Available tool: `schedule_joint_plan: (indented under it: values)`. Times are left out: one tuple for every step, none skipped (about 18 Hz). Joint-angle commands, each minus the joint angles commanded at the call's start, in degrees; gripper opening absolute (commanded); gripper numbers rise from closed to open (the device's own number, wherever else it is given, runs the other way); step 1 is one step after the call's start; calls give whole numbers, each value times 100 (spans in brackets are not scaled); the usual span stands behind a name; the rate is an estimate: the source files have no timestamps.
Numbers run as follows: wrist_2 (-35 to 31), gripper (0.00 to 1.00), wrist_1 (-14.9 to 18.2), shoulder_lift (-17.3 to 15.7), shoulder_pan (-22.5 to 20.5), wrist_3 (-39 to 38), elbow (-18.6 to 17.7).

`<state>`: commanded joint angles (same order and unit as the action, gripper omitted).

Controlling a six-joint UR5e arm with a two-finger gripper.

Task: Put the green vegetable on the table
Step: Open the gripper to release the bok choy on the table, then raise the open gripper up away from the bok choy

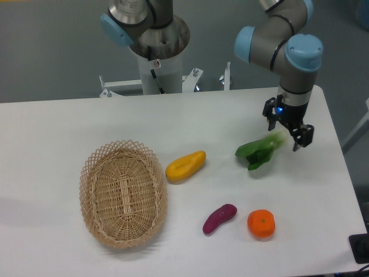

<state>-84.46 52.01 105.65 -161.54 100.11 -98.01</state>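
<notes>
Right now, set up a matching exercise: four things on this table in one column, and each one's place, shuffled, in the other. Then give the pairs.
Things:
1. green vegetable
2. wicker basket
3. orange fruit
4. yellow fruit

Places:
A. near the front edge, right of the purple piece
B. just right of the basket
C. furthest left
D. beside the tool, on the table

Pairs: 1-D, 2-C, 3-A, 4-B

high front view over table [69, 121]

Grey floor [52, 46] behind, dim.
</notes>
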Motion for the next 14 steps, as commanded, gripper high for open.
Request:
schedule_joint_plan:
  values:
    - [9, 100, 237, -9, 9, -35, 175]
    - [9, 100, 483, -70, 9, -105, 343]
    - [17, 100, 729, -114, 52, -202, 544]
    - [18, 100, 993, -123, 157, -324, 755]
    - [18, 100, 1265, -132, 245, -491, 931]
    - [9, 100, 1546, -141, 290, -667, 1081]
    - [0, 100, 1801, -167, 299, -790, 1178]
    - [-9, 100, 2004, -167, 316, -852, 1275]
    - [-17, 100, 2128, -150, 369, -905, 1363]
    - [-26, 100, 2164, -115, 404, -1019, 1416]
    - [-26, 100, 2147, -97, 439, -1211, 1425]
    - [-26, 100, 2129, -80, 474, -1422, 1434]
    - [-18, 100, 2121, -79, 518, -1581, 1434]
    - [-18, 100, 2120, -71, 519, -1635, 1434]
